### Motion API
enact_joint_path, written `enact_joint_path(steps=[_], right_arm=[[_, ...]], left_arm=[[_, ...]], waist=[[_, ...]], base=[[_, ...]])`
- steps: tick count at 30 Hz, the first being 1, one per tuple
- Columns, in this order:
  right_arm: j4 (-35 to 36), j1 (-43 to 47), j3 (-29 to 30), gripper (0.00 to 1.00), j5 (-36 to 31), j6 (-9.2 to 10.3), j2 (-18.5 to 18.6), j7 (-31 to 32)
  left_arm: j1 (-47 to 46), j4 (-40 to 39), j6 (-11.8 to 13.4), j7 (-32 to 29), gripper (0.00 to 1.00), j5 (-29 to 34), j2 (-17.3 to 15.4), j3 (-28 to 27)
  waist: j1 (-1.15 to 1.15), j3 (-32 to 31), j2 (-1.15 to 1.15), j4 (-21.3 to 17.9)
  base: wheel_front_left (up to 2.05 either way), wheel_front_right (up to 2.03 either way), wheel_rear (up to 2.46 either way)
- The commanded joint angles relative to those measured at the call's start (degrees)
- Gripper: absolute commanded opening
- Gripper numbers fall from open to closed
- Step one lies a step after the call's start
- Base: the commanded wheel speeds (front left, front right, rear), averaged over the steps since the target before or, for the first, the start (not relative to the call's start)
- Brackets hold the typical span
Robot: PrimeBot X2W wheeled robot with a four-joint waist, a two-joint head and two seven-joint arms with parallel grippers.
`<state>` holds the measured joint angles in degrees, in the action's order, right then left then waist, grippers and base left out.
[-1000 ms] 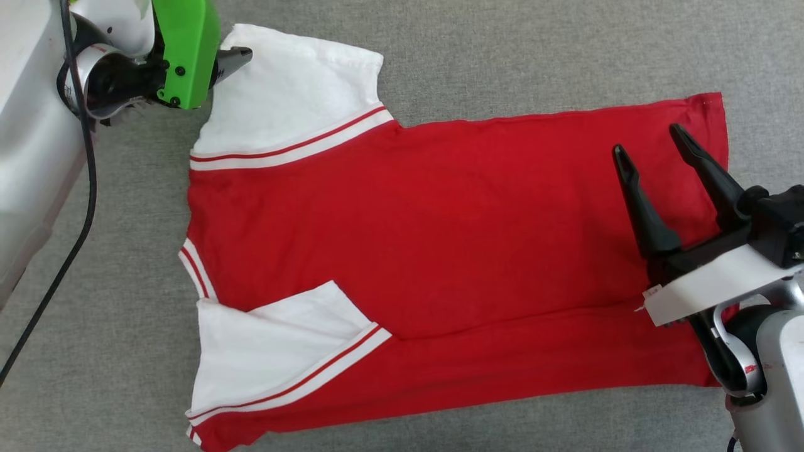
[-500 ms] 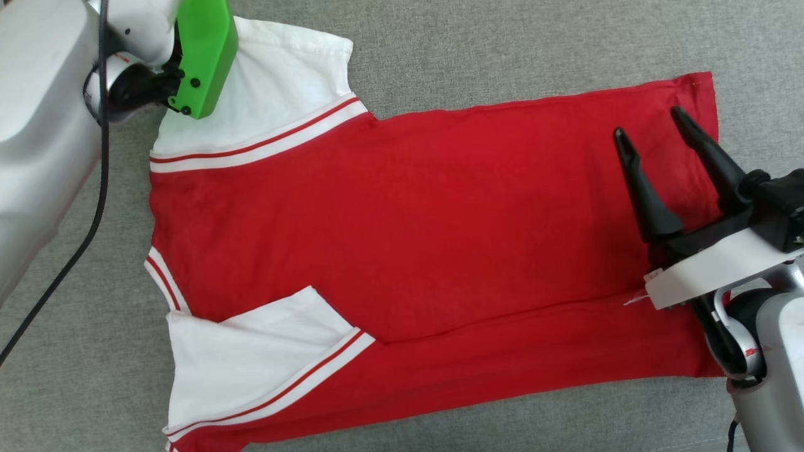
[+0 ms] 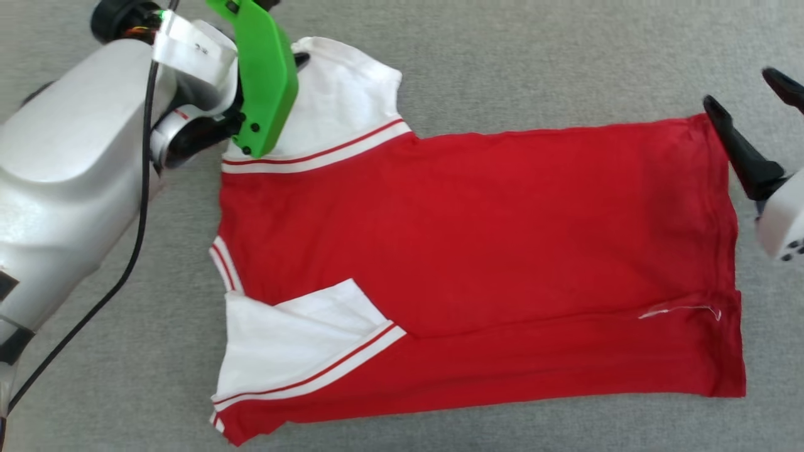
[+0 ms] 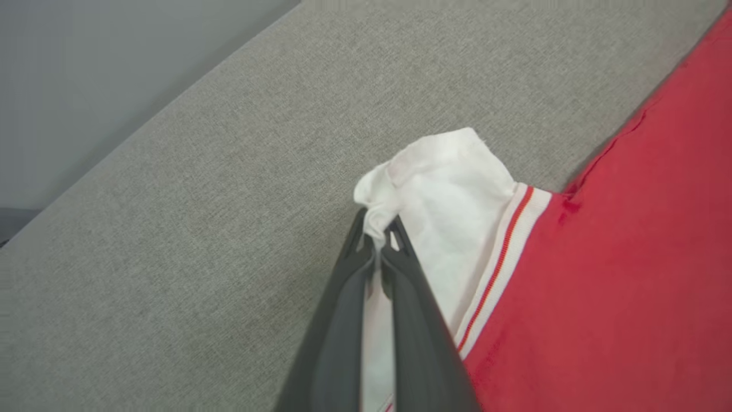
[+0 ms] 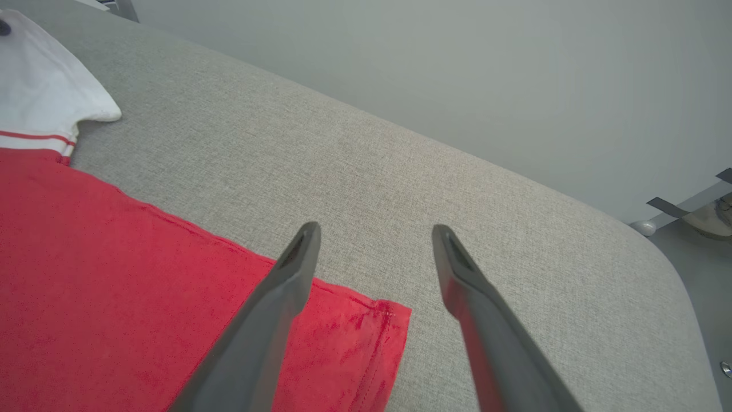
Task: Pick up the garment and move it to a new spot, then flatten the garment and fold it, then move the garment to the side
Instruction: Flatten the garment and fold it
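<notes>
near sleeve (image 3: pixel 301 339): white, short, folded inward onto the garment's red body; its trim of 2 white bands and 1 thin red stripe runs slantwise across the cloth.
garment (image 3: pixel 477 251): red jersey knit, lying flat and sideways on the grey surface, plain side up, collar end toward the robot's left, hem toward its right; a long crease runs along its near part.
collar (image 3: pixel 223 270): striped red and white, a short curved strip at the garment's left edge, between the 2 sleeves.
white thread (image 3: pixel 681 309): thin, loose, lying on the red cloth near the hem.
hem (image 3: pixel 728 251): straight, double-stitched, slightly rumpled.
pale forearm (image 3: pixel 69 188): smooth silver-white shell, just beside the garment's collar end, over the grey surface.
black cable (image 3: pixel 125 263): hangs along that forearm and crosses the surface beside the collar end.
far sleeve (image 3: pixel 345 100): white, with the same striped trim; its outer corner is bunched and lifted.
green cover (image 3: pixel 264 81): glossy flat plastic on the left wrist; in the head view it lies across the far sleeve's inner part and hides most of the fingers.
left gripper (image 4: pixel 377 243): jaws pressed together on the far sleeve's bunched corner, white cloth squeezed between the dark tips.
right gripper (image 5: pixel 374 240): jaws wide apart, holding nothing, at the garment's far hem corner; 1 finger above the red cloth, 1 above bare surface; whether it touches, I cannot tell.
grey surface (image 3: pixel 534 63): woven, matte, with a rounded corner beyond the hem.
wall (image 5: pixel 457 68): plain, pale, beyond the garment's far side.
</notes>
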<state>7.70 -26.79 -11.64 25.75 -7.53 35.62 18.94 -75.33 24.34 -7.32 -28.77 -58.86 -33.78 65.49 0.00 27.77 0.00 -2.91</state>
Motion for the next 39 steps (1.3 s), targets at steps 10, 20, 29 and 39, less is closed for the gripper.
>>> enact_joint_path(steps=[10,20,29,39], right_arm=[[-7.2,-6.7,-4.4,1.00,14.9,0.04,9.7,23.9],[-20.6,-11.5,-11.2,1.00,15.8,0.04,6.5,27.6],[-22.5,-10.6,-16.2,0.00,18.2,0.04,6.3,19.7],[-19.9,-8.2,-15.1,0.00,17.4,0.04,6.9,7.9]], left_arm=[[0.6,-5.0,-0.2,5.0,0.00,1.1,-0.2,3.3],[-2.0,-6.8,-0.2,7.4,0.00,2.0,0.3,4.6],[-0.8,-4.7,-0.2,10.4,0.00,0.7,-1.4,5.9],[4.6,-5.1,0.1,15.3,0.00,0.0,-4.7,6.3]], waist=[[0.00,-1.8,0.00,5.3],[0.00,2.3,0.00,8.1],[0.00,0.7,0.00,7.1],[0.00,-6.1,0.00,6.4]], base=[[0.00,0.00,0.00],[0.00,0.00,0.00],[0.00,0.00,0.00],[0.00,0.00,0.00]])
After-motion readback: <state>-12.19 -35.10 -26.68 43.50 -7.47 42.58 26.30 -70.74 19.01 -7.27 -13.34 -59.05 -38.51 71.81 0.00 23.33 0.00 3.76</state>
